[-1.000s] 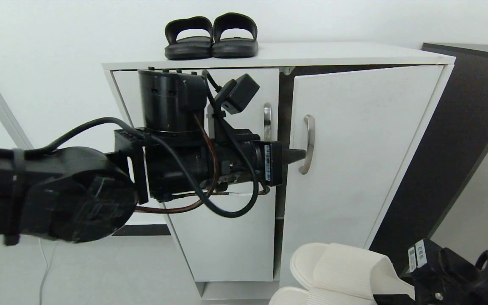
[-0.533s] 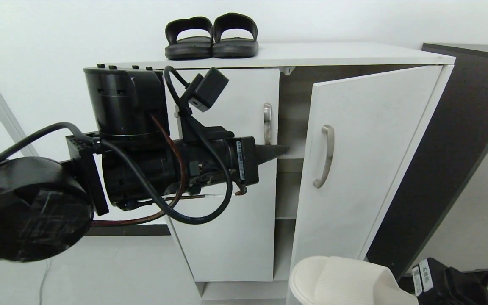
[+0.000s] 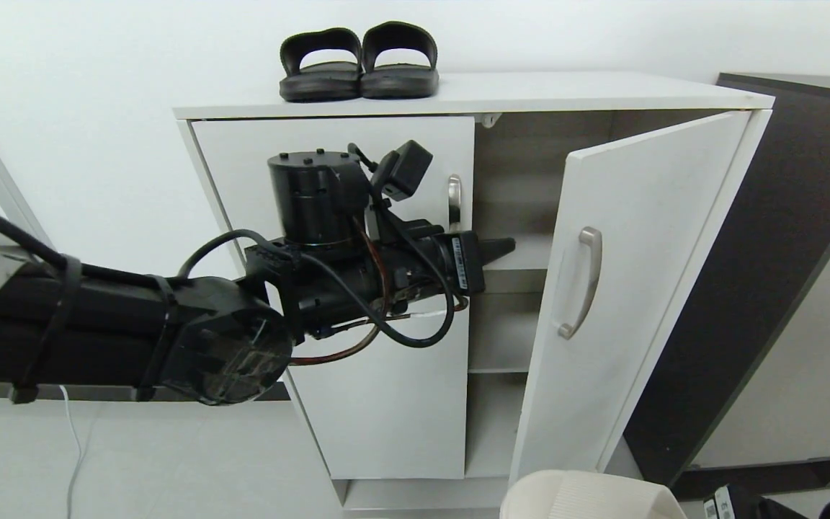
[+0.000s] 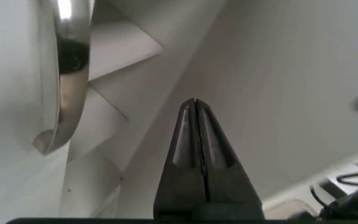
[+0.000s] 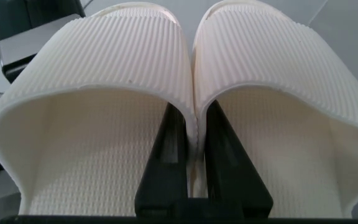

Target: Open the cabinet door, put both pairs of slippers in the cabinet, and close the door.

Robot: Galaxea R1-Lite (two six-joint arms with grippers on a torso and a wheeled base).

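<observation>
**Booth:** Where is the left gripper (image 3: pixel 505 249) at this moment?

**Floor:** It's out in front of the cabinet (image 3: pixel 602 90), nose pointing into the gap between the two doors, level with the upper shelf (image 3: pixel 523 261). Its fingers (image 4: pixel 185 143) are pressed flat together with nothing between them.

**Booth:** And the doors?

**Floor:** The left door (image 3: pixel 357 404) sits flat shut, and the left handle (image 3: pixel 454 202) is close by at 10 o'clock from the fingertips. The right door (image 3: pixel 645 288) is swung well open on its far-side hinges, so the shelves show inside. The right handle (image 3: pixel 581 281) hangs at 4 o'clock from the gripper (clear air between them, no contact).

**Booth:** Slippers, please.

**Floor:** The black slippers (image 3: pixel 359 61) are side by side on the cabinet top, at 12 o'clock in the head view, above the shut door. The white slippers (image 3: pixel 588 496) peek in at 5 o'clock, right at the bottom edge, below the open door's lower corner.

**Booth:** Who has the white pair?

**Floor:** The right gripper (image 5: pixel 194 115) does. From its wrist camera, one dark finger runs inside each slipper, and the two ribbed straps' inner walls are pinched together between them. The pair sits level, sole beside sole.
</observation>
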